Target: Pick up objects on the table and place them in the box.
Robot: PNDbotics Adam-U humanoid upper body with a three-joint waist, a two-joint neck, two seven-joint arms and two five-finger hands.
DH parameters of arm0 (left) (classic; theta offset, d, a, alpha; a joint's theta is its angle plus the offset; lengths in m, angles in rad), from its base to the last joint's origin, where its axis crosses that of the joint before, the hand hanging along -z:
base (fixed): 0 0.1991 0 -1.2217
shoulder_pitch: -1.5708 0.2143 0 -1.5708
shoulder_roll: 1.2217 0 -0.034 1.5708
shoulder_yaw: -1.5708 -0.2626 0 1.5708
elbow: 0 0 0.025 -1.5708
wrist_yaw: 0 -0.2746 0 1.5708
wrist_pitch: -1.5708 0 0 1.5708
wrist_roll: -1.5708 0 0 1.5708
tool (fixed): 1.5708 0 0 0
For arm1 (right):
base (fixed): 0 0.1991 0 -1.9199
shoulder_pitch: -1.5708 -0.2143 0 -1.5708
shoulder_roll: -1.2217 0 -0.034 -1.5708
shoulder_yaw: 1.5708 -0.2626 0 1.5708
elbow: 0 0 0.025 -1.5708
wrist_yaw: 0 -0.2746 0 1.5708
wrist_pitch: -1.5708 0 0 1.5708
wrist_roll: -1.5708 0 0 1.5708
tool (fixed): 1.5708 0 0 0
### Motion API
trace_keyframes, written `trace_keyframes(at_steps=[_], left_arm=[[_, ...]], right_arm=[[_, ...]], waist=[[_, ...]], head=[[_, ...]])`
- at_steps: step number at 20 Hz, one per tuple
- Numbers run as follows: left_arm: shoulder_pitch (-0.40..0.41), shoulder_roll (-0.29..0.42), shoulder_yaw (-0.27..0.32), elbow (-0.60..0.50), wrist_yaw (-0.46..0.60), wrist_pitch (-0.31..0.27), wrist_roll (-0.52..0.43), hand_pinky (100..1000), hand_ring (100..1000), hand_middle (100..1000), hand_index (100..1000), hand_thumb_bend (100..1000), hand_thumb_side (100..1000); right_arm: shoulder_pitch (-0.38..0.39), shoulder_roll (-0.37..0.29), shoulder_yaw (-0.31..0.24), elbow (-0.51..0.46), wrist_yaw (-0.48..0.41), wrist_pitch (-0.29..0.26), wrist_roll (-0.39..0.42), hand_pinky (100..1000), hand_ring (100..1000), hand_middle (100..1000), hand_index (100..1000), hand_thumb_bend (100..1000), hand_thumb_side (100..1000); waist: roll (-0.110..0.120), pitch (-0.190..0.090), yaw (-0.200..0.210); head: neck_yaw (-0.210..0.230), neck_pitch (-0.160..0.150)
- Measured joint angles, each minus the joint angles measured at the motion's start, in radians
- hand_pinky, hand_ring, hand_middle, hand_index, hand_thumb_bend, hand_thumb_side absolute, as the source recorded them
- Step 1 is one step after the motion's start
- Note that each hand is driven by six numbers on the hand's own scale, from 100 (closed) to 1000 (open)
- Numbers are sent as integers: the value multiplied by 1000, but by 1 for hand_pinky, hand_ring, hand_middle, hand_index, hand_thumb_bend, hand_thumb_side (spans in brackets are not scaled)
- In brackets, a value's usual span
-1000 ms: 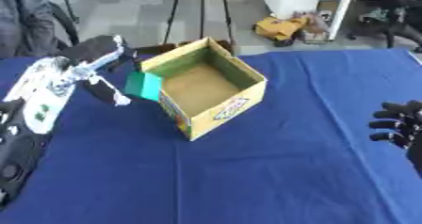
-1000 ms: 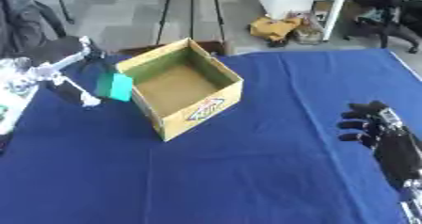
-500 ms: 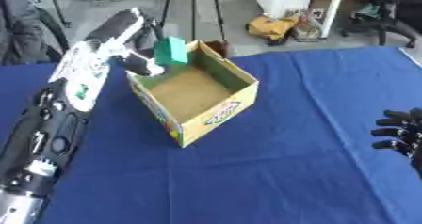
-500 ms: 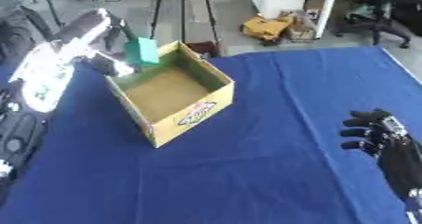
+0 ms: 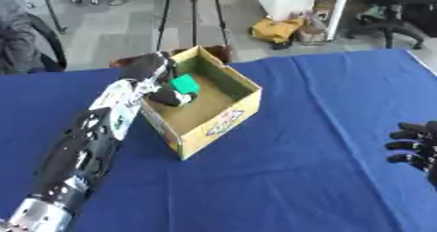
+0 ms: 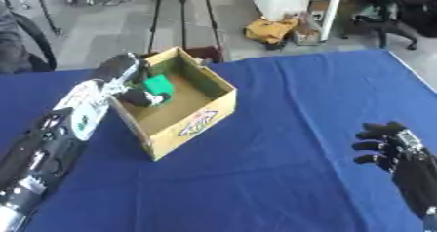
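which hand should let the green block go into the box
Left. The left hand is over the open box, fingers opening to let go of the green block, which sits inside the walls. The right hand rests near the table's lower right, apart from the box and holding nothing.

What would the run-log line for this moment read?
left hand: letting go of green block, inside cardboard box | right hand: idle, lower right | blue table
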Motion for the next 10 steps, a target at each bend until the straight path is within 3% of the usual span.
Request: trace_keyframes(at_steps=[2,6,10], left_arm=[[0,-2,-2,12,-10,-15,14,644,591,531,691,604,899],[2,-3,-3,15,-10,-45,20,722,701,617,731,661,977],[15,-3,-3,-8,24,-63,37,756,749,659,739,645,985]], right_arm=[[0,0,0,0,0,0,0,609,697,680,817,100,911],[0,0,0,0,0,0,0,609,697,680,817,100,914],[1,0,0,0,0,0,0,609,697,680,817,100,914]], waist=[[0,0,0],[0,-1,3],[-1,-4,11]], head=[[0,0],[-1,-3],[-2,-5]])
